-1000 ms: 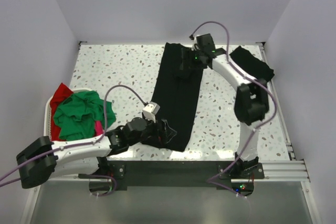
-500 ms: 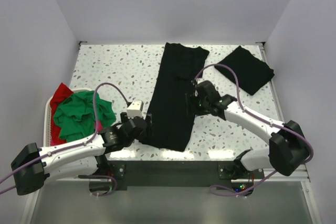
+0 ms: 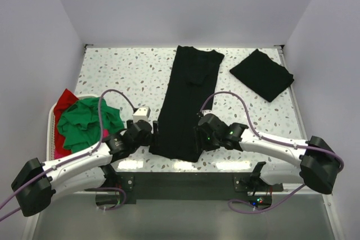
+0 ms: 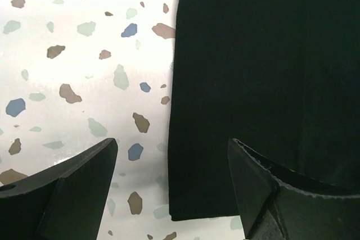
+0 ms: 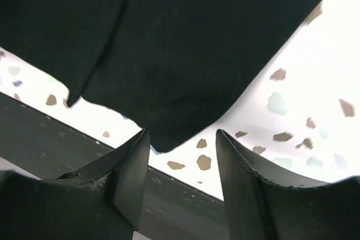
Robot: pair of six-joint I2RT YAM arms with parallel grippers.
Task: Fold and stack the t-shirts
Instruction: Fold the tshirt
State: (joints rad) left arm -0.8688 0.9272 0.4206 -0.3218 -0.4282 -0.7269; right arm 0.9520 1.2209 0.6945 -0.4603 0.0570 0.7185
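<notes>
At the near edge of the bench [image 3: 112, 77], the left fingers [image 3: 153, 132] and right fingers [image 3: 198, 139] both stand apart, clamped on nothing. They sit at the two near corners of the long black t-shirt [image 3: 188, 99], a narrow strip running away from the arms (sides apparently folded in, crosswise folds not yet made). Left of it, the white basket [image 3: 53, 121] holds crumpled green, red and magenta shirts [image 3: 84, 121], all unfolded. At the far right lies one folded black t-shirt [image 3: 261, 74], probably the start of the stack.
</notes>
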